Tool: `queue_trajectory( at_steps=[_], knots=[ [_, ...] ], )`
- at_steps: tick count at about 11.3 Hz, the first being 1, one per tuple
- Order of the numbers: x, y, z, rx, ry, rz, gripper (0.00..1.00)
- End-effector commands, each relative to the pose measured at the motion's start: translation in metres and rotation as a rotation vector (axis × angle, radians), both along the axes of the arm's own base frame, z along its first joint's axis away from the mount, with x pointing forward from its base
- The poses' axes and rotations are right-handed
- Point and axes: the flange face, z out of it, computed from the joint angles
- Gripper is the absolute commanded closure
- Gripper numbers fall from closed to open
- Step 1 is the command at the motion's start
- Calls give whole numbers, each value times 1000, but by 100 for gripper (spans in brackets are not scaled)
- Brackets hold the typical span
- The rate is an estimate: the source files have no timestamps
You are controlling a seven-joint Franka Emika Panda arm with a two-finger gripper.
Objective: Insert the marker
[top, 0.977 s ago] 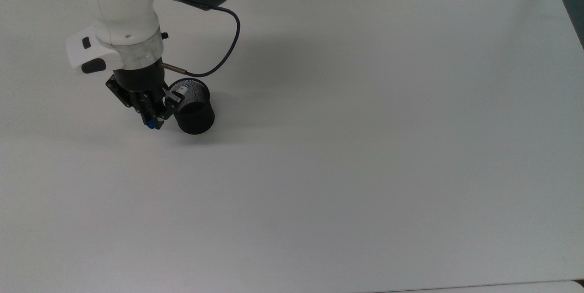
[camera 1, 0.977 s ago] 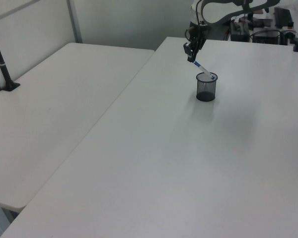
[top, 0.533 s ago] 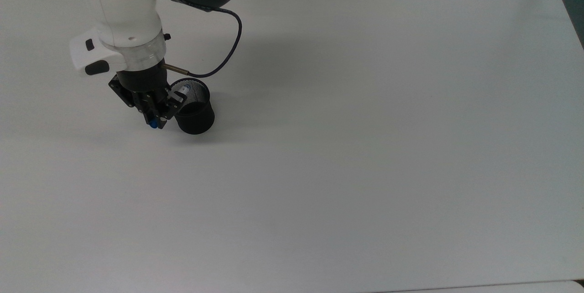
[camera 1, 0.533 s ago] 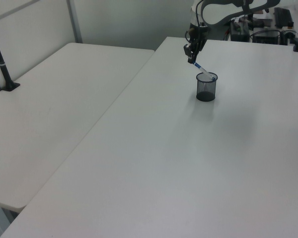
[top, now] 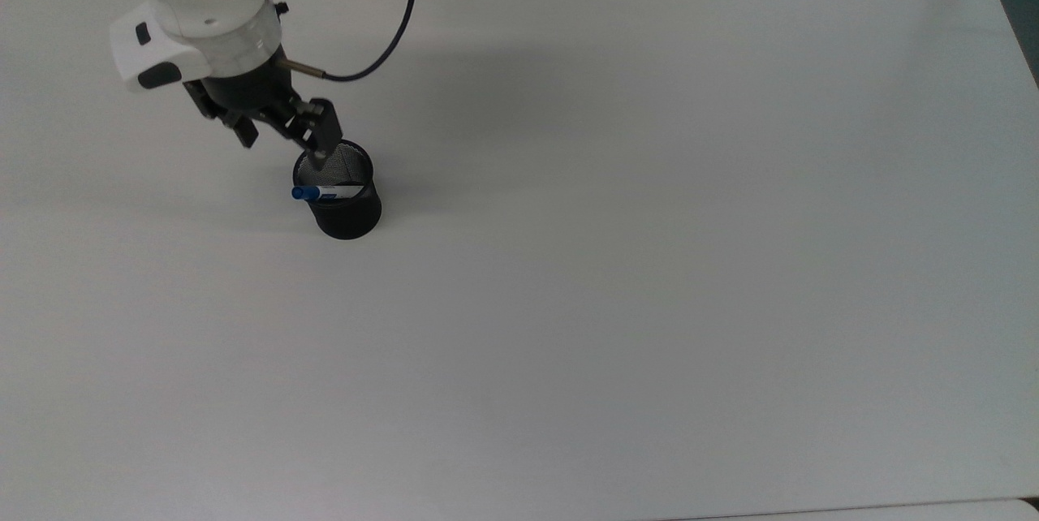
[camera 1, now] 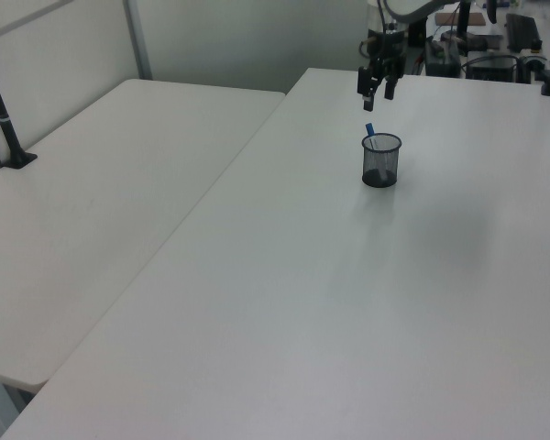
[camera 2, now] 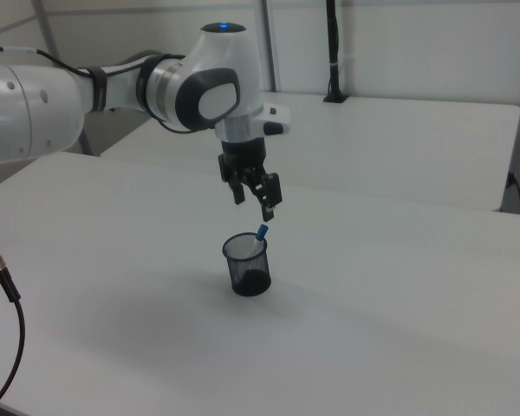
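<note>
Black mesh cup stands upright on the white counter, directly below the claw. The marker rests inside it, leaning on the rim, blue cap protruding. Claw hangs just above the cup, fingers spread wide, gripping nothing. A second white counter adjoins alongside.

Fingers released the marker (now in the cup) and rose.

A wide white desk carries a single black mesh cup, standing upright toward the top view's left. In the left view the cup stands on the desk's far part.
</note>
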Motion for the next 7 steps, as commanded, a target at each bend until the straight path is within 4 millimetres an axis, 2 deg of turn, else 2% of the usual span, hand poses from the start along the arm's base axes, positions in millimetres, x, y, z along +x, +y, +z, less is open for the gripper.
queue_trajectory(
  at_steps=[1, 2, 3, 5, 6, 7],
  knots=[
    [-20, 31, 3, 72, 120, 69, 0],
    [-20, 53, 5, 74, 133, 106, 0],
    [-22, 60, 14, 74, 123, 120, 0],
    [-25, 66, 28, 52, 102, 126, 0],
    [-31, 63, 46, 52, 76, 124, 0],
    [-37, 70, 60, 58, 62, 133, 0]
  ],
)
